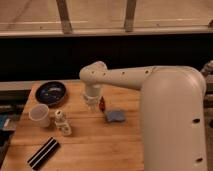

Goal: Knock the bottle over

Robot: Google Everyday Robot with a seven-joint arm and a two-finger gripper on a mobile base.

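The bottle (62,123) is small and clear with a white cap and a pale label. It stands upright on the wooden table (90,145), just right of the white paper cup (40,115). My gripper (91,105) hangs down from the white arm's wrist over the middle of the table. It is to the right of the bottle and a little behind it, apart from it. A small red-and-dark object (102,103) stands right beside the gripper on its right.
A dark bowl (51,92) sits at the table's back left. A blue sponge-like pad (116,116) lies right of the gripper. A black object with white stripes lies near the front left edge. My bulky white arm (172,115) covers the table's right side.
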